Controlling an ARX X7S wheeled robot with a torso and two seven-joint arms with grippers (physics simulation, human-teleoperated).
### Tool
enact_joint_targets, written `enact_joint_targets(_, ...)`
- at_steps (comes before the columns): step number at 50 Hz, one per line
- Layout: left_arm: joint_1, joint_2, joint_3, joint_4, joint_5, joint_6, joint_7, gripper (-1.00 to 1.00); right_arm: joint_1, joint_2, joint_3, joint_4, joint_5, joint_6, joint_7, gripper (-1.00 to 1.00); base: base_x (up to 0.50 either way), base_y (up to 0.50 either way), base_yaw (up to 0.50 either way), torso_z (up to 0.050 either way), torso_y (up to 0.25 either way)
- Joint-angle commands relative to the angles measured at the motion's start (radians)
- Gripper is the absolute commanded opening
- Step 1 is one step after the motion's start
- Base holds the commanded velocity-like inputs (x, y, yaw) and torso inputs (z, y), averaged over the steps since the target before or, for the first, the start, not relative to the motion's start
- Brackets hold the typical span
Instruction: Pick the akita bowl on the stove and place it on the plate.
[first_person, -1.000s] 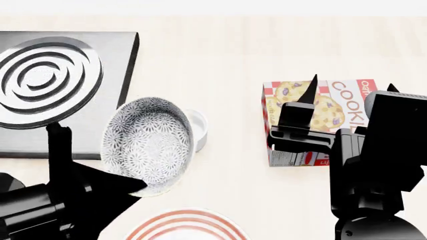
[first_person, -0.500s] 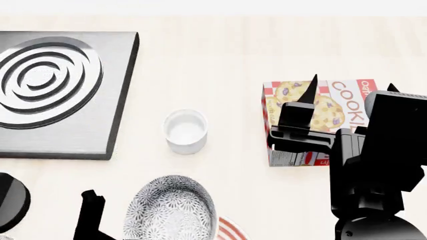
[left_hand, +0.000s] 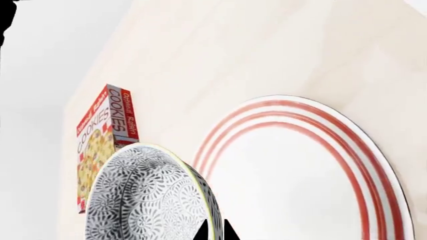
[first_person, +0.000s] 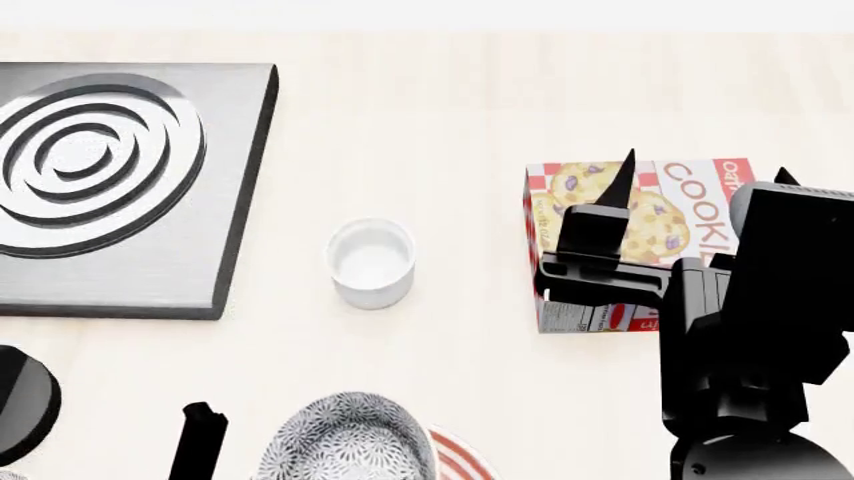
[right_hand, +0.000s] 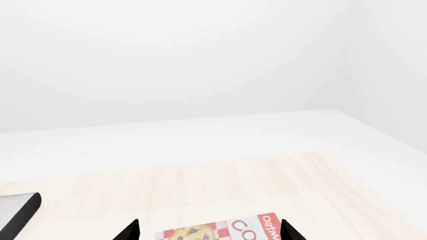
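Note:
The akita bowl (first_person: 347, 440), white with dense grey speckle, sits low at the near edge of the head view, partly over the plate (first_person: 461, 460), of which only a red-ringed sliver shows. In the left wrist view the bowl (left_hand: 143, 200) is tilted beside the plate (left_hand: 300, 175). My left gripper (left_hand: 215, 231) is shut on the bowl's rim, one tip on each side. One left finger (first_person: 200, 440) shows in the head view. The stove (first_person: 120, 170) at the far left has nothing on it. My right gripper (first_person: 705, 180) hangs open above the cookie box.
A small white cup (first_person: 371, 262) stands between the stove and a cookie box (first_person: 627, 240). A black round knob (first_person: 24, 400) sits at the near left. The right wrist view shows the box (right_hand: 220, 231) between the fingers and a stove corner (right_hand: 17, 215).
My left gripper has carried the bowl from beside the stove toward the near edge and over the plate. The right arm has not moved.

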Motion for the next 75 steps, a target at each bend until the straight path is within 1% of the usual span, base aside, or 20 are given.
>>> enact_joint_targets(1,-0.007,0.035,-0.044,-0.01,-0.045,-0.036,0.031,-1.0,-0.003,-0.013,0.017,0.003,-0.014,-0.006,-0.015,1.0,0.0,0.0,0.0,0.0,0.0)
enact_joint_targets(5,-0.007,0.043,-0.058,-0.007,-0.076,-0.048,0.032,-1.0,-0.003,-0.013,0.016,0.003,-0.013,-0.007,-0.014,1.0,0.0,0.0,0.0,0.0,0.0)
enact_joint_targets(15,0.006,0.053,-0.06,-0.016,-0.084,-0.054,0.016,-1.0,-0.003,-0.01,0.014,0.004,-0.009,-0.009,-0.011,1.0,0.0,0.0,0.0,0.0,0.0)
enact_joint_targets(44,0.074,0.052,-0.017,-0.044,-0.05,-0.041,-0.027,-1.0,-0.001,-0.003,0.011,0.003,0.002,-0.01,-0.001,1.0,0.0,0.0,0.0,0.0,0.0)
enact_joint_targets(75,0.113,0.052,0.013,-0.06,-0.026,-0.034,-0.046,-1.0,-0.001,0.004,0.007,0.006,0.012,-0.017,0.008,1.0,0.0,0.0,0.0,0.0,0.0)
